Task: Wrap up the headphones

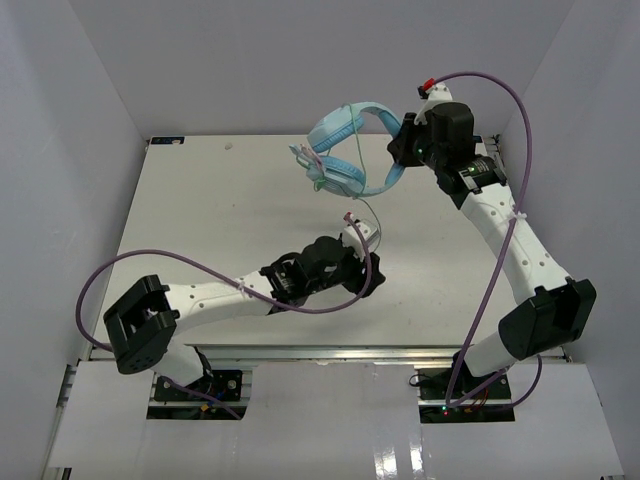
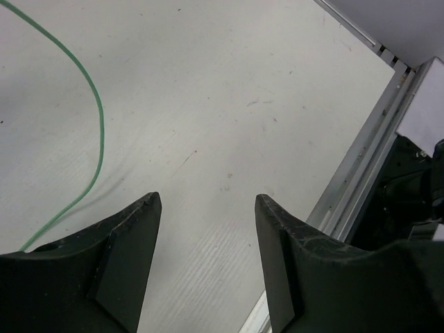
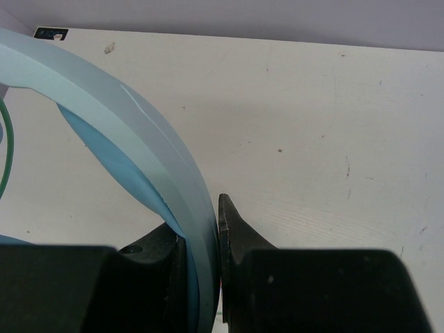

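Light blue over-ear headphones (image 1: 350, 150): held up off the table, over the far edge and right of its middle.
Padded band (image 3: 139, 159): arched toward the right tool, with the blue padding on the inner face and a paler outer strip.
Ear cups (image 1: 335, 170): hanging at the band ends, on the side nearer the left edge.
Right tool (image 1: 404, 140): pinching the padded band. Fingers (image 3: 239, 239) pressed against opposite faces of the band, with no gap visible in the right wrist view.
Thin pale-green cable (image 1: 366, 212): trailing from the ear cups down toward the left tool. Seen in the left wrist view (image 2: 98, 118) as a curve beside the left-hand finger, ending behind it. Contact with that finger cannot be told.
Left tool (image 1: 362, 250): spread wide, well above the middle of the table, slightly toward the near edge. Fingers (image 2: 132, 243) well apart, with only table surface between them.
White table (image 1: 200, 210): matte and lightly scuffed, with a metal rail along the edge.
Purple robot cables (image 1: 200, 262): looped along both arms, apart from the headphones.
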Motion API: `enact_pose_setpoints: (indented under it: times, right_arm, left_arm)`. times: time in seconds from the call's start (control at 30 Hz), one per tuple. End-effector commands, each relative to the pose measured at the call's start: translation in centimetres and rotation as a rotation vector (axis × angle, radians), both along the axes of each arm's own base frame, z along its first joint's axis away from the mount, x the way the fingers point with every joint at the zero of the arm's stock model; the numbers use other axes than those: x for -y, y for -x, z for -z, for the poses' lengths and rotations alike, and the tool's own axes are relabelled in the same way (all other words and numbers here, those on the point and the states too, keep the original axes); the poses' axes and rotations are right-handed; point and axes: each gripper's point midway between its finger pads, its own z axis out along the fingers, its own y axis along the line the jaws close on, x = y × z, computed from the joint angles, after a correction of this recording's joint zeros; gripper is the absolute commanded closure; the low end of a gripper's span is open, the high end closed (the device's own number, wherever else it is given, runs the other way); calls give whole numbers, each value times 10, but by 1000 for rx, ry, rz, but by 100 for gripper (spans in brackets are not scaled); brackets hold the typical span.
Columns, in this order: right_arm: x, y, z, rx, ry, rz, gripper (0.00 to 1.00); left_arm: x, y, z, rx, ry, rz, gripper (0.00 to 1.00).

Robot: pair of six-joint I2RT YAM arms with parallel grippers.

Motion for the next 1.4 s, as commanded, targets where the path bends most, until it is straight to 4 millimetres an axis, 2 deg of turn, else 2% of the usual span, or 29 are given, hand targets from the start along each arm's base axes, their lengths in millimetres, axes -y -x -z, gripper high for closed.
enact_pose_setpoints:
  times: [0.0, 0.13, 0.23, 0.37, 0.43, 0.57, 0.73, 0.87, 0.9, 0.97, 1.03, 1.13, 1.27, 1.37]
  right_arm:
    - [2, 10, -62, 99, -166, -16, 92]
    - [3, 14, -62, 88, -187, -23, 92]
    - [6, 17, -66, 92, -194, -20, 92]
    - [8, 19, -69, 94, -198, -18, 92]
    - [9, 20, -69, 93, -203, -20, 92]
    - [9, 23, -70, 93, -206, -28, 92]
    - [7, 27, -69, 89, -210, -45, 92]
    - [6, 31, -69, 90, -211, -61, 92]
    - [6, 33, -70, 93, -210, -65, 92]
    - [6, 35, -72, 96, -211, -68, 92]
    - [6, 36, -71, 97, -208, -73, 92]
    - [6, 37, -70, 95, -209, -80, 92]
    - [4, 40, -70, 94, -213, -90, 92]
    - [5, 42, -73, 100, -216, -92, 92]
  left_arm:
    - [1, -5, -40, 227, 163, -45, 32]
    - [-5, -12, -35, 301, 154, -88, 30]
    - [-13, -9, -29, 373, 166, -90, 25]
    - [-38, -6, -9, 434, 133, -113, 22]
    - [-54, -6, 10, 472, 68, -120, 19]
    - [-69, -12, 38, 483, -63, -122, 16]
    - [-82, -28, 61, 475, -152, -119, 16]
    - [-84, -46, 76, 480, -224, -73, 17]
    - [-81, -46, 89, 463, -255, -17, 17]
    - [-76, -53, 99, 430, -286, 52, 19]
    - [-69, -50, 113, 440, -312, 157, 20]
    - [-67, -55, 124, 446, -342, 185, 20]
    - [-52, -67, 124, 450, -329, 216, 20]
    - [-48, -70, 139, 418, -350, 245, 26]
